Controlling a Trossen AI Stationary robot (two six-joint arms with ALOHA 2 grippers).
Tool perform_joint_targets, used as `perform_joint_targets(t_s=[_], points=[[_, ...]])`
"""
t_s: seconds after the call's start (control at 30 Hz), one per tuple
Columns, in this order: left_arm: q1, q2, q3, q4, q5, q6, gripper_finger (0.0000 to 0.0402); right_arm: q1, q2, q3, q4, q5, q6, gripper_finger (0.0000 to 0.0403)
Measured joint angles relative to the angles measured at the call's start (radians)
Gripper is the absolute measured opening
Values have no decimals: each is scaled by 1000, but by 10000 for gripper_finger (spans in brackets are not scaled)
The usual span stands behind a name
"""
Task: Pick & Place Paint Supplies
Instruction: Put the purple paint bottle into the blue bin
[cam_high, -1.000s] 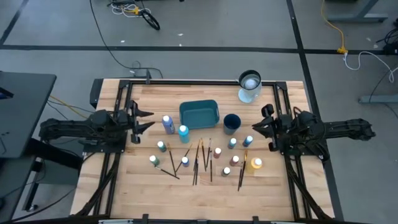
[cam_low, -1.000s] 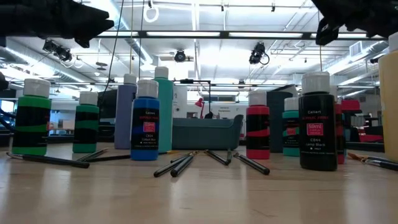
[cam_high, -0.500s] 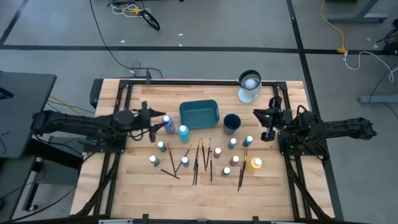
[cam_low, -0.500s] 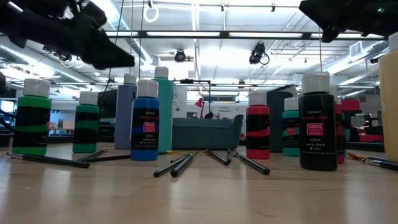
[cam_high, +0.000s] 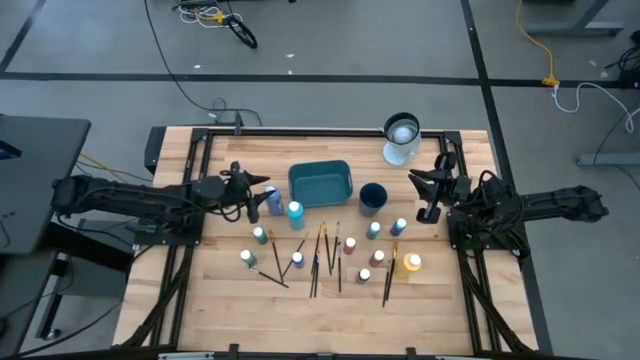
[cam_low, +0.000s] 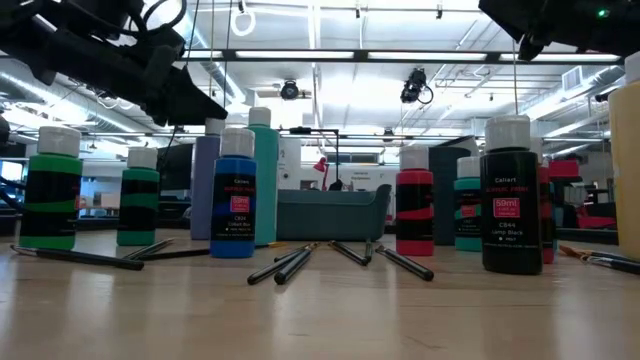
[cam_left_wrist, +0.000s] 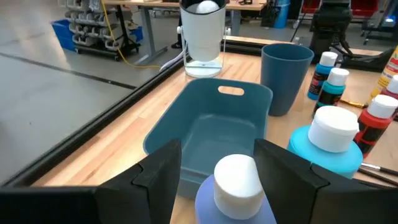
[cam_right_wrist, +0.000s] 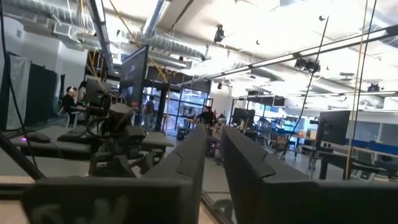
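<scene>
Pictured with the left gripper (cam_high: 262, 201) thrust well in from the desk's (cam_high: 440, 300) left side, a slight advance on a second ago, when already reaching in over the desk. About half open and now straddling a white-capped periwinkle paint bottle (cam_left_wrist: 235, 180), one finger either side of the cap, not yet clenched. Standing upright just beside the teal tray's (cam_high: 320, 170) left end and next to a teal bottle (cam_high: 295, 210), with the dark blue cup (cam_high: 373, 196) beyond the tray. No lift so far.

Also nudged slightly toward the back of the desk over the same second: the right gripper (cam_high: 428, 196), held above the desk to the right of the cup, fingers drawn almost together on nothing, apparently waiting.

Judged from this, first pick about to begin, with only a squeeze and a rise needed before carrying the bottle across to the tray. Everything else unmoved: the other bottles scattered over the middle of the desk, the dark-handled brushes (cam_high: 325, 250) lying among them, the tray holding nothing. Some risk of tipping the neighbouring teal bottle, given how close together the two stand.
</scene>
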Motion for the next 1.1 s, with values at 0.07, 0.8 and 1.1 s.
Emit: perform_joint_targets(t_s=[0.07, 0.8, 1.1], points=[[0, -13, -1, 24, -1, 19, 211, 0, 13, 0, 6, 0, 0, 81], [0, 141, 1, 46, -17, -56, 202, 0, 227, 10, 213, -7, 109, 165], [1, 143, -1, 74, -16, -53, 126, 0, 242, 22, 215, -6, 106, 165]])
